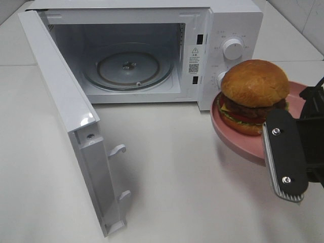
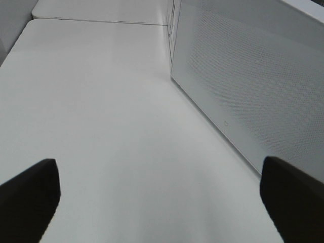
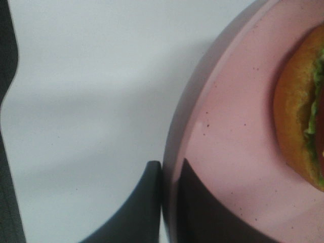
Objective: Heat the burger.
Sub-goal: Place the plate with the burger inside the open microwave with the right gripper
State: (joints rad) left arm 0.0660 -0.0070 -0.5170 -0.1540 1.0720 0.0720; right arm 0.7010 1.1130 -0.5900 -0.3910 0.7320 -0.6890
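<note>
Right claw [image 3: 169,174] clamped narrow on pink plate [image 3: 228,142] rim; burger [image 1: 253,91] sits on it, right of open microwave [image 1: 238,20]. Step, judged: loading. Next: swing left and far, plate level, lower onto turntable [image 1: 127,68].

Burger [image 1: 254,87] on plate [image 1: 229,133] before right end of microwave [image 1: 238,20]; turntable [image 1: 126,69] inside; door [image 1: 63,98] out leftward.

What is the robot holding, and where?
The right gripper pinches the pink plate by its rim, with the burger on it. The left gripper holds nothing.
</note>
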